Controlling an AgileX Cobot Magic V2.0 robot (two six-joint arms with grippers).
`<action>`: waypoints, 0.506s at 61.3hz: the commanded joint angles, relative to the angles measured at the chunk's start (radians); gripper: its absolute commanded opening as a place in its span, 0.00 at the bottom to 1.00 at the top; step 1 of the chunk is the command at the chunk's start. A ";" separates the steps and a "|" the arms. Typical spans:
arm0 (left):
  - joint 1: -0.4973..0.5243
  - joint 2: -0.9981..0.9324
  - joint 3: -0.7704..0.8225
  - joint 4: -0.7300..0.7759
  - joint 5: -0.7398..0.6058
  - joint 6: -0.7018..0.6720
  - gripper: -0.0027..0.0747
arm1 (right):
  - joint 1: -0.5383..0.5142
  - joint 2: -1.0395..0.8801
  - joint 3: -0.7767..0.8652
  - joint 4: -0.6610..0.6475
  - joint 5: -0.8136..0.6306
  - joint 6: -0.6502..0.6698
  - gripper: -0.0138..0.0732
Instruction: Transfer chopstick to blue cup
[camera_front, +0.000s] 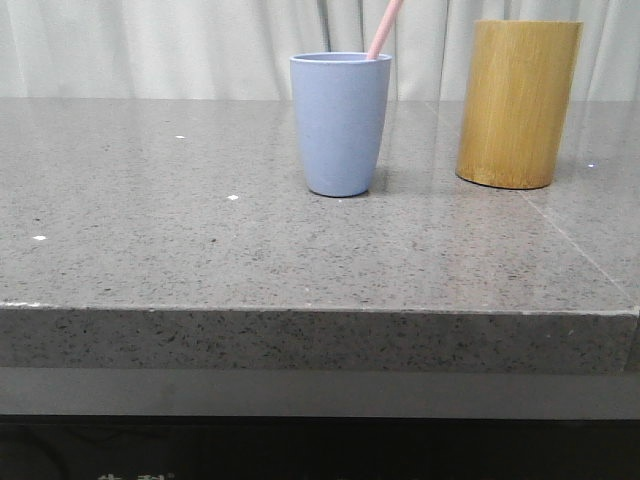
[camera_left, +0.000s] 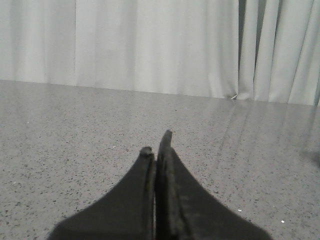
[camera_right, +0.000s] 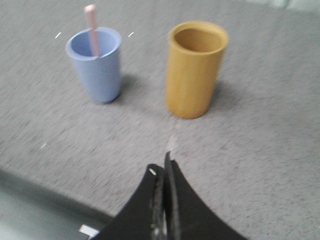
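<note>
Chopstick (camera_front: 384, 28): pale pink and thin, it stands inside the blue cup and leans toward the right; its upper part rises above the rim and leaves the front view at the top edge. In the right wrist view its blunt top end is seen above the cup mouth, and the stick rests against the inner wall.
Blue cup (camera_front: 340, 125): matte light blue-grey tumbler, upright on the table, near the middle and toward the far side. It becomes narrower to its base and has no handle.
Bamboo holder (camera_front: 518, 104): yellow-brown cylinder, upright, to the right of the blue cup and apart from it, taller and wider than the cup. In the right wrist view its mouth is open and I see nothing inside, though the bottom is in shadow.
Table (camera_front: 200, 250): grey speckled stone top with a thick front edge; some small white specks lie on the left part.
Curtain (camera_front: 150, 45): pale, with folds, hanging behind the far edge of the table.
Left gripper (camera_left: 157, 142): two dark fingers pressed together, nothing between them, above bare table surface and facing the curtain.
Right gripper (camera_right: 161, 166): dark fingers also closed against each other and empty; it is on the near side of the table, well apart from both vessels, which stand farther away in front of it.
</note>
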 joint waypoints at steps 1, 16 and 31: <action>0.003 -0.026 0.013 -0.009 -0.074 -0.007 0.01 | -0.069 -0.090 0.111 0.012 -0.223 -0.004 0.08; 0.003 -0.026 0.013 -0.009 -0.074 -0.007 0.01 | -0.222 -0.392 0.544 0.084 -0.581 -0.004 0.08; 0.003 -0.026 0.013 -0.009 -0.074 -0.007 0.01 | -0.271 -0.524 0.789 0.092 -0.767 -0.004 0.08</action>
